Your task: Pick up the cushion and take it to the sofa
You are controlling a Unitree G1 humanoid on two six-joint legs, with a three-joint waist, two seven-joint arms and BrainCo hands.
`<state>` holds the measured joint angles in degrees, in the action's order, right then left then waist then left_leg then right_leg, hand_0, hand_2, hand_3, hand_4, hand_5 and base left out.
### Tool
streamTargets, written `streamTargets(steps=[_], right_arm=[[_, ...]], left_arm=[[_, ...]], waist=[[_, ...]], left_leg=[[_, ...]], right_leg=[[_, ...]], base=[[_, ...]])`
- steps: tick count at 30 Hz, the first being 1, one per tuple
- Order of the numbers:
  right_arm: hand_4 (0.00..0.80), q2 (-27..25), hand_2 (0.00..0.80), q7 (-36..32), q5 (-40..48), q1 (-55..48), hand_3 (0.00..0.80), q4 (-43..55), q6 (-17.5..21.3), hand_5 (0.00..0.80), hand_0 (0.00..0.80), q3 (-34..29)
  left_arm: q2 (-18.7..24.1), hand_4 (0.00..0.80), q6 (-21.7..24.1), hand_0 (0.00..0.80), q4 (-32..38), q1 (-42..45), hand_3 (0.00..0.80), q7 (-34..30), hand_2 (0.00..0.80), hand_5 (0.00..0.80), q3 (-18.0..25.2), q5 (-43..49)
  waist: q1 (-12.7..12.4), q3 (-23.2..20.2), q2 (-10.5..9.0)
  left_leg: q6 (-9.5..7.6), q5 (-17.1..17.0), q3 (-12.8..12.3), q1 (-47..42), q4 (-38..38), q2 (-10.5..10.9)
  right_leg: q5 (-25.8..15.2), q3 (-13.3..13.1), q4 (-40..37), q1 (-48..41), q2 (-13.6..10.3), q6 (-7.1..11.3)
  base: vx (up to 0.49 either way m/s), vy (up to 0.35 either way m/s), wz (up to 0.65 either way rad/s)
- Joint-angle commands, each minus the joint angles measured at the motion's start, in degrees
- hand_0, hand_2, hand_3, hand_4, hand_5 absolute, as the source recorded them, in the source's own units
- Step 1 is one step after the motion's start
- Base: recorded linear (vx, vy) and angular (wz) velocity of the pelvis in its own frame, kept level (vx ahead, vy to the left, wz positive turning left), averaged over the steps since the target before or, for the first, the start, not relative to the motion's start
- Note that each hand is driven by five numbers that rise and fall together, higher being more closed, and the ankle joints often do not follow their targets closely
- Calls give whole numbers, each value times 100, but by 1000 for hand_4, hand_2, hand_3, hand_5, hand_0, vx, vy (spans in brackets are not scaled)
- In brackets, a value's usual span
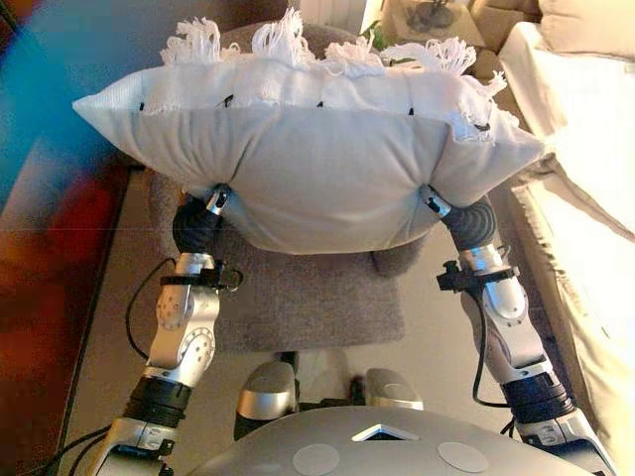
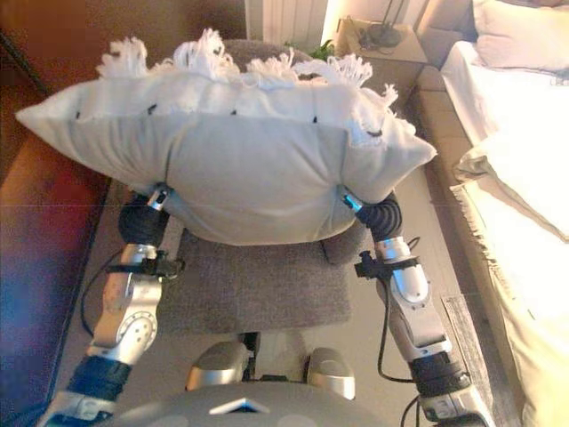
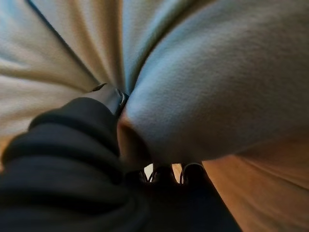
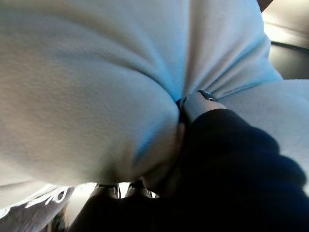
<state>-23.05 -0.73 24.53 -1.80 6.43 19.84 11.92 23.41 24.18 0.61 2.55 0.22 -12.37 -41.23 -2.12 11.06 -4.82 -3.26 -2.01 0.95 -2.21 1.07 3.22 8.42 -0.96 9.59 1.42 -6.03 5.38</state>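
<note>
A large pale grey cushion [image 1: 308,169] with a white fringed top edge is held up in the air between my two hands, in front of my chest. My left hand [image 1: 212,204] presses into its lower left side and my right hand [image 1: 437,206] into its lower right side. Both hands are sunk into the cloth. In the left wrist view the fingertips of the left hand [image 3: 72,145] are buried in the cushion [image 3: 217,82]. The right wrist view shows the same for the right hand [image 4: 227,159]. The cream bed [image 1: 585,198] lies along the right.
A grey upholstered seat [image 1: 308,297] stands just below the cushion. A dark red-brown piece of furniture [image 1: 50,297] runs along the left. A small side table [image 2: 387,40] with a dark object on it stands at the back right, by a white radiator [image 2: 284,18].
</note>
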Motion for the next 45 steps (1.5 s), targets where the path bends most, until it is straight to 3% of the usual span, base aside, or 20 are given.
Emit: streamTargets(steps=[1, 3, 6, 11, 15, 22, 25, 32, 38, 45], right_arm=[[800, -29, 800, 129, -198, 623, 800, -47, 463, 800, 800, 175], [800, -2, 800, 189, -183, 785, 800, -422, 438, 800, 800, 154], [800, 27, 800, 65, -113, 864, 800, -626, 294, 800, 800, 152], [800, 111, 800, -67, -84, 888, 800, -959, -28, 800, 800, 285], [800, 263, 800, -207, -93, 1161, 800, -1744, -222, 800, 800, 439], [800, 619, 800, 144, 103, 1666, 800, -2697, -389, 800, 800, 650], [800, 740, 800, 322, 361, 2163, 800, -3133, -456, 800, 800, 833], [800, 1051, 800, 580, 1027, 4409, 800, -4787, -803, 800, 800, 1171], [800, 1105, 800, 192, 1576, 5779, 800, -6169, -819, 800, 800, 1179], [800, 883, 800, -31, 1611, 6678, 800, -7332, -1058, 800, 800, 1143]], left_arm=[[-291, 800, 317, 800, 478, -808, 800, -398, 800, 800, -514, 523], [-388, 800, 209, 800, 338, -843, 800, -325, 800, 800, -639, 590], [-529, 800, 83, 800, 205, -789, 800, -153, 800, 800, -703, 680], [-736, 800, 29, 800, -375, -686, 800, 28, 800, 800, -746, 630], [-897, 800, -75, 800, -910, -759, 800, 103, 800, 800, -781, 633], [-1108, 800, -490, 800, -1796, -1242, 800, 317, 800, 800, -927, 689], [-1163, 800, -615, 800, -2239, -1838, 800, 594, 800, 800, -982, 672], [-1441, 800, -649, 800, -3314, -3369, 800, 1196, 800, 800, -1191, 715], [-1397, 800, -482, 800, -4503, -4824, 800, 1353, 800, 800, -1131, 376], [-1320, 800, -841, 800, -5776, -6069, 800, 1914, 800, 800, -1080, 20]], waist=[[144, -316, 56], [170, -348, 60], [134, -460, 45], [126, -651, 58], [61, -657, 90], [-49, -592, -10], [-82, -467, -50], [-171, -44, -25], [-84, 470, 121], [85, 962, 276]], left_leg=[[224, 676, 108, 102, 155, -163], [220, 759, 111, -78, 37, -194], [227, 789, 117, -228, -104, -191], [263, 859, 28, -365, -143, -213], [320, 850, 13, -400, -127, -278], [405, 797, 56, -417, -187, -391], [436, 752, 105, -250, -205, -423], [483, 672, 255, 237, -138, -398], [519, 538, 274, 882, -53, -326], [559, 352, 216, 1382, -66, -282]], right_leg=[[-681, -54, -732, -249, 331, -67], [-760, -206, -871, -294, 365, -42], [-801, -36, -1146, -493, 326, -63], [-826, 32, -1444, -762, 321, -84], [-739, 163, -1456, -890, 349, -144], [-718, 209, -1459, -948, 399, -149], [-786, 209, -1459, -774, 411, -124], [-904, 274, -1459, -340, 396, -95], [-935, 295, -1357, 249, 375, -117], [-1021, 253, -1260, 801, 323, -95]], base=[[174, -106, 24], [228, -135, 49], [198, -118, 13], [203, -110, -4], [173, -78, -2], [159, -83, 15], [-4, -97, 7], [-98, -65, 7], [-243, 40, 6], [-131, 67, 6]])
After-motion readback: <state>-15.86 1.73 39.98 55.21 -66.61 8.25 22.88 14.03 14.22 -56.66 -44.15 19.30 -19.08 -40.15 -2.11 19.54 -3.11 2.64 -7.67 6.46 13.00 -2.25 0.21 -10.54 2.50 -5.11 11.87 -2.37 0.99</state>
